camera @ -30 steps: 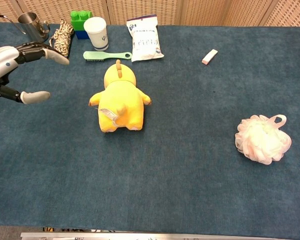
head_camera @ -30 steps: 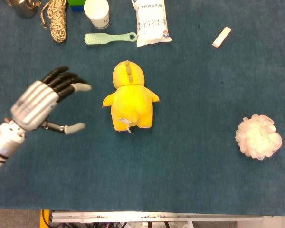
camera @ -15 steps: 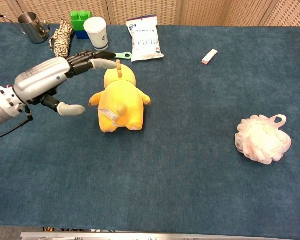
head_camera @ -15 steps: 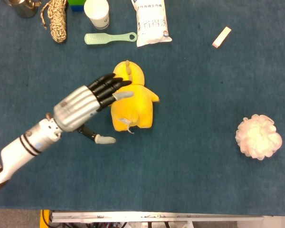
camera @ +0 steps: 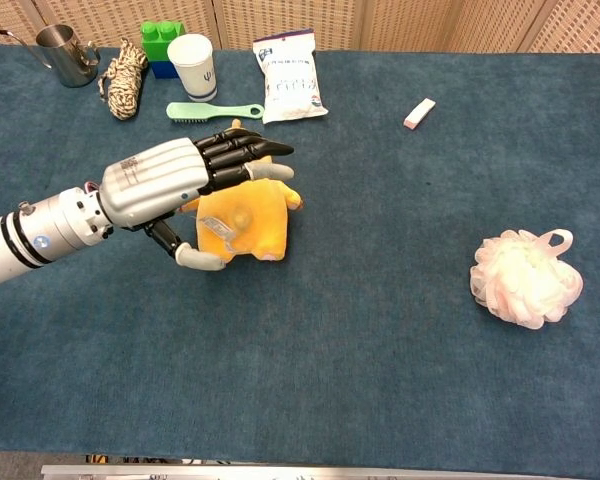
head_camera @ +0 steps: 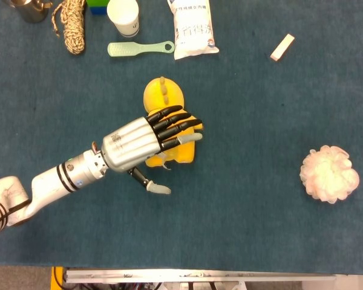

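Note:
A yellow plush toy (head_camera: pixel 163 96) (camera: pixel 250 225) lies face down on the blue table cloth, head toward the far side. My left hand (head_camera: pixel 142 142) (camera: pixel 175 185) hovers over its body with fingers stretched across its back and the thumb (head_camera: pixel 157 188) spread out below near its feet. The fingers are apart and do not grip the toy; whether they touch it I cannot tell. My right hand is in neither view.
A pink bath pouf (head_camera: pixel 329 173) (camera: pixel 525 278) lies at the right. Along the far edge sit a green brush (head_camera: pixel 139 48), white paper cup (head_camera: pixel 123 16), pack of disposable underwear, rope bundle (head_camera: pixel 71 24), metal cup (camera: pixel 62 55), green block (camera: pixel 162 38) and small eraser (head_camera: pixel 282 47).
My left hand has swept rightward from open table at the left until it is over the plush toy's body, fingers still spread. The toy has not moved.

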### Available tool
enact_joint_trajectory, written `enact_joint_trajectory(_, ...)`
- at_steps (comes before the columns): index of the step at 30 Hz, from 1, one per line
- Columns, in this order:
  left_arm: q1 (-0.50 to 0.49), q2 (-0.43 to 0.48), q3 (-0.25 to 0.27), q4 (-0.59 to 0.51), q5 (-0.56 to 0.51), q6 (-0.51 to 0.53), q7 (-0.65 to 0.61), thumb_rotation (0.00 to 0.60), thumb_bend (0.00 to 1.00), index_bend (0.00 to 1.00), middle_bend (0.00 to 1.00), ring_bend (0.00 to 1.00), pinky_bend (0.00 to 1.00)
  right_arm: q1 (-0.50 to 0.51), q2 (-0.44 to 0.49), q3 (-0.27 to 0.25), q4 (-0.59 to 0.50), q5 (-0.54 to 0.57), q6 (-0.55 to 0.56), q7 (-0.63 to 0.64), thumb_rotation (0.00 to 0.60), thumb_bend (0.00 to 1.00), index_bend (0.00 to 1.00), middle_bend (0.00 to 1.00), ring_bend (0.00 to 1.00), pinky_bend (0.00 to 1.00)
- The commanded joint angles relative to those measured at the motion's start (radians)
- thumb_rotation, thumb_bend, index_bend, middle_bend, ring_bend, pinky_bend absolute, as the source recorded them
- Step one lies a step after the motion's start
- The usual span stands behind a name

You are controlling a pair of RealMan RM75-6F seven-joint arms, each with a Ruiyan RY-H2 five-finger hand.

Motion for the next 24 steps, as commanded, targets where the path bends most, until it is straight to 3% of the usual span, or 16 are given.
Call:
enact_joint_trajectory(1, -0.011, -0.027, 0.021, 0.036, -0.005, -0.024, 0.055, 0.057, 0.07, 0.05, 0.01, 0.01, 0.00, -0.002, -0.002, 0.000, 0.003, 0.003, 0.001, 0.002, 0.600, 0.13, 0.13, 0.28, 0.15, 0.22)
enact_joint_trajectory(6, -0.016, -0.059, 0.044, 0.075, -0.011, -0.035, 0.105, 0.015, 0.07, 0.05, 0.01, 0.01, 0.00, -0.004, -0.004, -0.002, 0.006, 0.008, -0.005, 0.006, 0.600, 0.13, 0.13, 0.28, 0.15, 0.22)
enact_joint_trajectory(19, -0.021, -0.142, 0.077, 0.173, -0.067, -0.063, 0.083, 0.006, 0.06, 0.05, 0.01, 0.01, 0.00, -0.012, 0.003, -0.004, -0.005, 0.022, -0.011, -0.001, 0.600, 0.13, 0.13, 0.28, 0.15, 0.22)
enact_joint_trajectory(24, -0.011, -0.155, 0.073, 0.192, -0.084, -0.014, 0.075, 0.005, 0.06, 0.05, 0.01, 0.01, 0.00, -0.017, 0.005, -0.005, -0.005, 0.024, -0.008, 0.001, 0.600, 0.13, 0.13, 0.28, 0.15, 0.22)
